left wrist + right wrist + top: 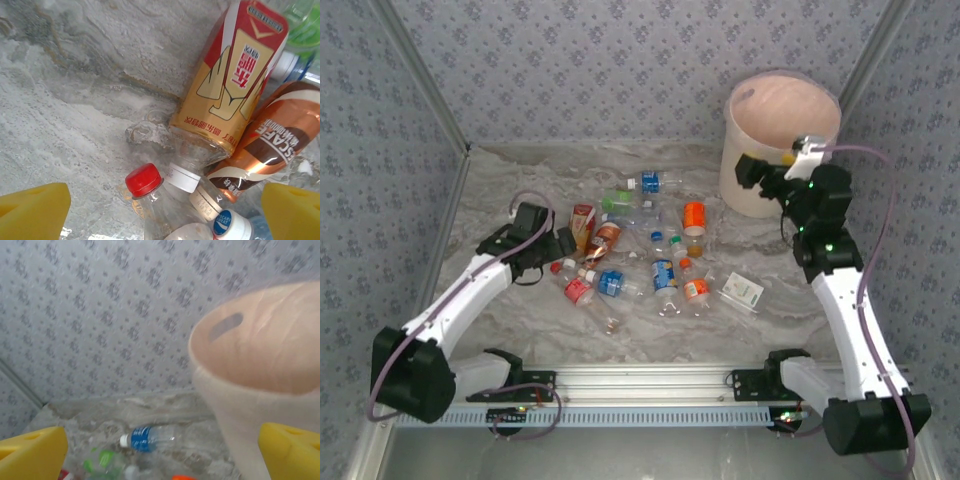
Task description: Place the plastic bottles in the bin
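Note:
Several plastic bottles [640,260] lie scattered in the middle of the marble table. My left gripper [560,243] is open at the pile's left edge. Its yellow pads [35,210] hover near a clear red-capped bottle [145,181], without touching it. Just beyond lie a gold-and-red labelled bottle [232,80] and a brown coffee bottle [280,135]. The cream bin [732,130] with its pink liner stands at the back right. My right gripper [748,172] hovers open and empty just off the bin's front-left wall [235,405]. A blue-labelled bottle [147,437] lies well to its left.
A white packet [742,292] lies right of the pile. Patterned walls and metal corner posts close in the table on three sides. An aluminium rail [650,385] with the arm bases runs along the near edge.

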Controlling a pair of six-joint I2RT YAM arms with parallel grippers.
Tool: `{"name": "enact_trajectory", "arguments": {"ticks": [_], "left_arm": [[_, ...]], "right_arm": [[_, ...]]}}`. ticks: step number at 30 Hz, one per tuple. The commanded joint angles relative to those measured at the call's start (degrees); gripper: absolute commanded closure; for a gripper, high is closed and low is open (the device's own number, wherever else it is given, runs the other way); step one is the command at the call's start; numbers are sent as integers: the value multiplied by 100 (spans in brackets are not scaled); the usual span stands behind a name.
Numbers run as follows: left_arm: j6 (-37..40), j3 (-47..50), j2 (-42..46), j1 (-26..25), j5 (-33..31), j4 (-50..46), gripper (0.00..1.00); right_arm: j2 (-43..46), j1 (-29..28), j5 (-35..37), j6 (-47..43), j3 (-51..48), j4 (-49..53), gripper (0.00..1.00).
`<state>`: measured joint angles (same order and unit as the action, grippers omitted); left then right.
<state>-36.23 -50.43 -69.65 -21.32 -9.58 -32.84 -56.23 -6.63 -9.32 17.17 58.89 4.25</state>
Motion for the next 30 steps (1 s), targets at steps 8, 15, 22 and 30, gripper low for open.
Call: {"name": "enact_trajectory", "arguments": {"ticks": [8,15,22,30], "left_arm": [[1017,-745,-1320,251,885,26,2],[1552,-1090,-1973,251,1242,289,2],[1695,-1675,-2778,378,978,333,4],[1961,-1776,-3072,724,1186,263,9]], "right_arm": [[308,-661,597,511,-1081,-166,0],[166,-698,695,484,-1027,-182,0],[111,-744,760,490,-1005,-68,0],[156,-767,919,384,-963,135,0]]}}
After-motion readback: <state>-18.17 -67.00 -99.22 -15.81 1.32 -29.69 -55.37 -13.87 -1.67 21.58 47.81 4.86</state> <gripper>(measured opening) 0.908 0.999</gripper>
